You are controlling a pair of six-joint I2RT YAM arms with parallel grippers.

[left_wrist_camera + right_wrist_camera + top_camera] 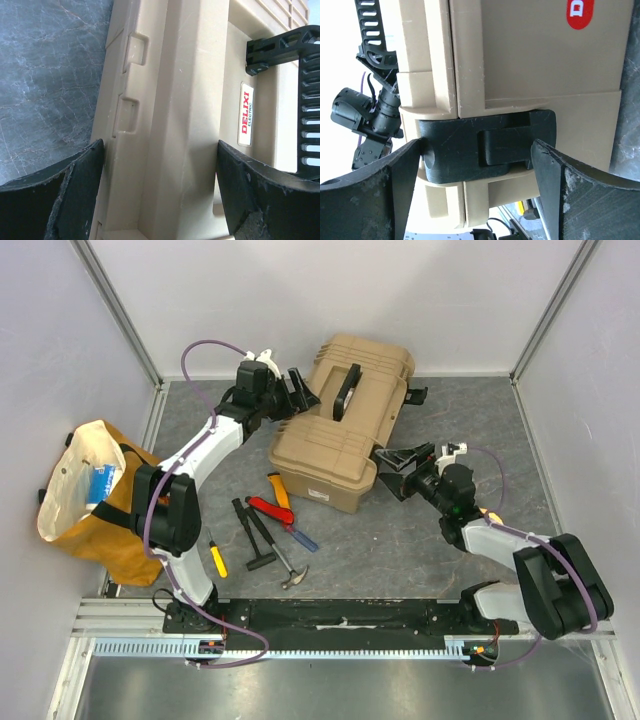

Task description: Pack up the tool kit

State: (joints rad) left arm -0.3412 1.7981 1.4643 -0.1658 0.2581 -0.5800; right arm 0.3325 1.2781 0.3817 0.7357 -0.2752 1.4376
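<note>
The tan tool case [345,420] lies closed on the table, black handle [346,390] on top. My left gripper [300,390] is open at its far left edge, jaws straddling the case's ridge [175,150]. My right gripper [400,462] is open at the case's near right side, jaws either side of a black latch [487,147]. Loose tools lie in front of the case: red-handled pliers [272,508], a blue-handled screwdriver [300,536], a hammer [285,562], a black tool [250,530] and a yellow-handled screwdriver [217,560].
A yellow and cream tool bag [90,495] sits at the left edge, open, with a blue item inside. Grey walls enclose the table on three sides. A second black latch [417,395] sticks out at the case's far right.
</note>
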